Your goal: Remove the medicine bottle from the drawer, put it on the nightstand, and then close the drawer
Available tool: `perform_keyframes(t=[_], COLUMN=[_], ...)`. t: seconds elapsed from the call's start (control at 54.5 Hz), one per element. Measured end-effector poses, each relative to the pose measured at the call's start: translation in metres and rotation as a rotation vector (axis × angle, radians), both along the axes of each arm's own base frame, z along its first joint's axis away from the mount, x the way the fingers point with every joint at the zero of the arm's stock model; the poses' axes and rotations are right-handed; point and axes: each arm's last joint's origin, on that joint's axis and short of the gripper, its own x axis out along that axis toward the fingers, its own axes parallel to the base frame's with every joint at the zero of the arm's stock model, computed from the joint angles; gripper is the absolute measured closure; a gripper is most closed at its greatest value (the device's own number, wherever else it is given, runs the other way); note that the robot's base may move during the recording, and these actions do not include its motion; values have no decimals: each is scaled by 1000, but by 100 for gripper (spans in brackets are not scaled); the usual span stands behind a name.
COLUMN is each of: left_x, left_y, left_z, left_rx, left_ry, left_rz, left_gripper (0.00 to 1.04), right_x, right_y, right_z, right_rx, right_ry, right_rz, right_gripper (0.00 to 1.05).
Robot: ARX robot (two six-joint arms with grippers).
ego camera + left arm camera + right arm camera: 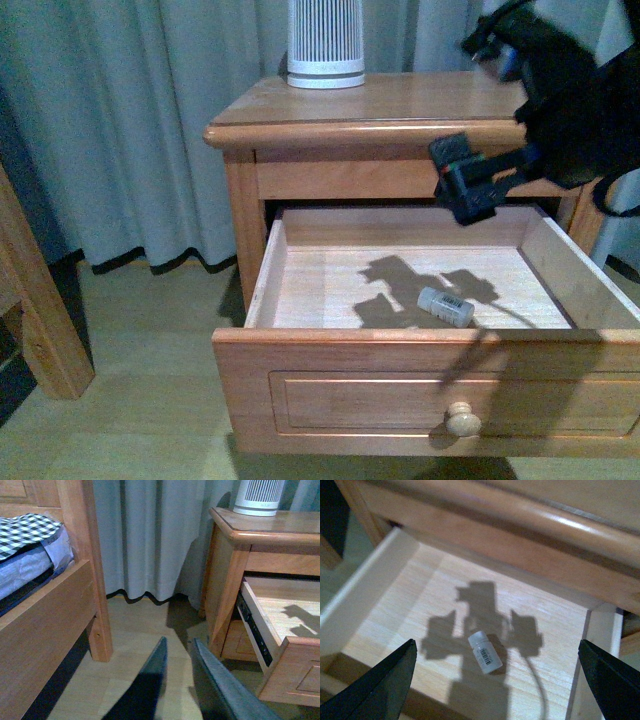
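Note:
The medicine bottle (446, 306) lies on its side on the pale floor of the open upper drawer (420, 395), near the front right. In the right wrist view the bottle (485, 652) lies between and below my wide-open fingers. My right gripper (468, 185) hangs open above the drawer, up near the nightstand (400, 105) top's front edge, empty. My left gripper (177, 647) is slightly open and empty, low over the floor left of the nightstand (235, 570).
A tall white ribbed appliance (325, 45) stands at the back of the nightstand top. A wooden bed frame (60, 615) with checked bedding stands left. Grey curtains (130, 120) hang behind. The drawer knob (462, 419) faces me.

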Motion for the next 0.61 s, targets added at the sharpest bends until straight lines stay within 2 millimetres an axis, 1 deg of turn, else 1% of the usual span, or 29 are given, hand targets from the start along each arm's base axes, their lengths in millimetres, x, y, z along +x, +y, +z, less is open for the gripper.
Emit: perform_keyframes(t=[0.055,0.165,0.367,0.386,0.459,0.606], left_x=[0,0,0,0,0,0], left_y=[0,0,0,0,0,0], left_z=[0,0,0,0,0,0], left_rx=[0,0,0,1,1,1], left_ry=[0,0,0,0,0,0], left_rz=[0,0,0,0,0,0], left_gripper=[64,37,6,5,7,6], right_x=[17,42,60,62,66,69], right_y=[3,7,9,8,6,1], right_z=[-22,-52,-76,-79,-89,-104], right_rx=[-36,-49,-34,-29,-21,-15], right_ry=[52,105,137,142,158,184], right_rz=[-8,-12,-9,-9,-16,-27], right_gripper=[7,7,7,7,7,7])
